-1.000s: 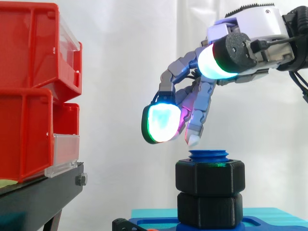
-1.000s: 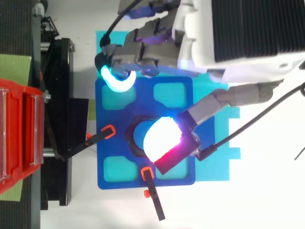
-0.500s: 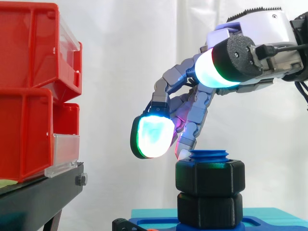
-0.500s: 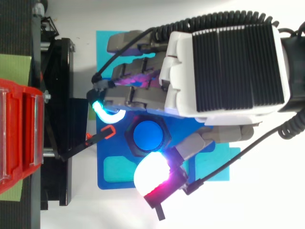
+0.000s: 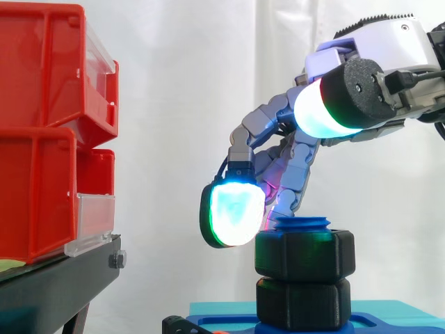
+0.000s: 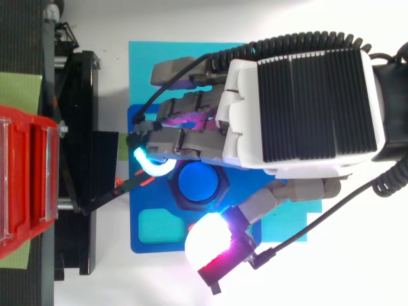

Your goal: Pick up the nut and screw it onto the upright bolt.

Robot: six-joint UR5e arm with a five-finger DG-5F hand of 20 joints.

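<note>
Robot hand (image 6: 287, 108) low over top nut (image 5: 304, 254) on blue bolt (image 6: 199, 182); grasp unclear. Open room leftward before red bins (image 5: 42, 139).

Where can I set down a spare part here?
In the top view, the white table is bare right of the cyan base and along the upper edge. Crowded: the hand over the nut, clamp and black stand on the left.
</note>
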